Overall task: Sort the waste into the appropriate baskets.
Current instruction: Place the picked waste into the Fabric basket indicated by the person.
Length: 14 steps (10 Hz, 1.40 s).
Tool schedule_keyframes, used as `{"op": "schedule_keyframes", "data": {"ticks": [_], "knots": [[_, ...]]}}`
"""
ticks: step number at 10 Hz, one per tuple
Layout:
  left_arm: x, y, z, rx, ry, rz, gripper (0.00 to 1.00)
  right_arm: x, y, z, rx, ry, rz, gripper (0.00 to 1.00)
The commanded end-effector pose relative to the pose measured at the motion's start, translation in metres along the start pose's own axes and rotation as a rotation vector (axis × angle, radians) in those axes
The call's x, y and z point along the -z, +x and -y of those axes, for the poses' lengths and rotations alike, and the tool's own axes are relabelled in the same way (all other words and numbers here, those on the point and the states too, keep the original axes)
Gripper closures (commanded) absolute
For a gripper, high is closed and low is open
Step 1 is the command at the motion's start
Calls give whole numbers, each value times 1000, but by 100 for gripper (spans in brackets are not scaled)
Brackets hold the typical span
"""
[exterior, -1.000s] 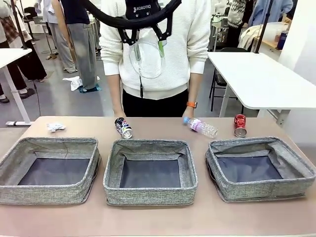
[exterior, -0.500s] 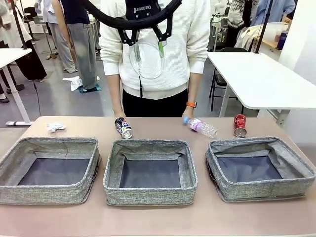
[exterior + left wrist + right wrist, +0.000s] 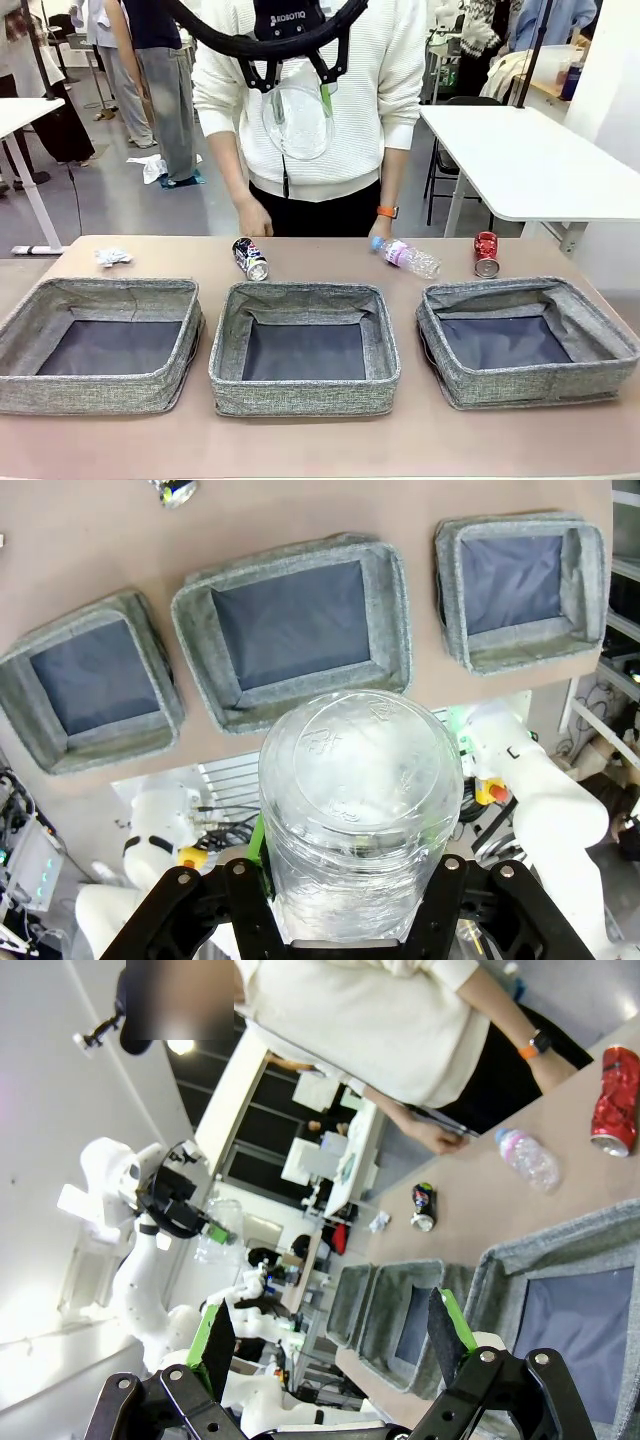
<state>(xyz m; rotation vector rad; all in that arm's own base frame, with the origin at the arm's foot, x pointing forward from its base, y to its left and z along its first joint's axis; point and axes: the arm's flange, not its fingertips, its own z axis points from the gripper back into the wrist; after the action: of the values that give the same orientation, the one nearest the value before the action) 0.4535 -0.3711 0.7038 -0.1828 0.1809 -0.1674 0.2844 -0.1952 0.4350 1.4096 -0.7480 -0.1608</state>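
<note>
Starting up close: looking at three low rectangular bins in grey woven fabric, soft rims, dark flat bottoms, side by side on the brown table (image 3: 320, 445): left basket (image 3: 95, 392), middle basket (image 3: 300, 396), right basket (image 3: 520, 386). Just past them, near the far edge: crumpled white paper (image 3: 113, 257), crushed dark blue-silver can (image 3: 250, 258), clear bottle with pink label and blue cap (image 3: 408, 256), crushed red can (image 3: 486, 253). Behind that, a person's hand (image 3: 253, 217). High over the middle, spotting the clear plastic cup (image 3: 360, 810), see-through, round, ridged, pinched in the left gripper (image 3: 350, 880). Right gripper (image 3: 332, 1335) spread wide, nothing between its green pads.
</note>
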Motion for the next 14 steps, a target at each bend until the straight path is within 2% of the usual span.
{"op": "schedule_keyframes", "data": {"ticks": [1, 14], "knots": [[-1, -6, 0, -14, 1, -6, 38, 2, 3, -1, -27, 18, 14, 0], [0, 0, 0, 0, 0, 0, 38, 2, 3, -1, -27, 18, 14, 0]]}}
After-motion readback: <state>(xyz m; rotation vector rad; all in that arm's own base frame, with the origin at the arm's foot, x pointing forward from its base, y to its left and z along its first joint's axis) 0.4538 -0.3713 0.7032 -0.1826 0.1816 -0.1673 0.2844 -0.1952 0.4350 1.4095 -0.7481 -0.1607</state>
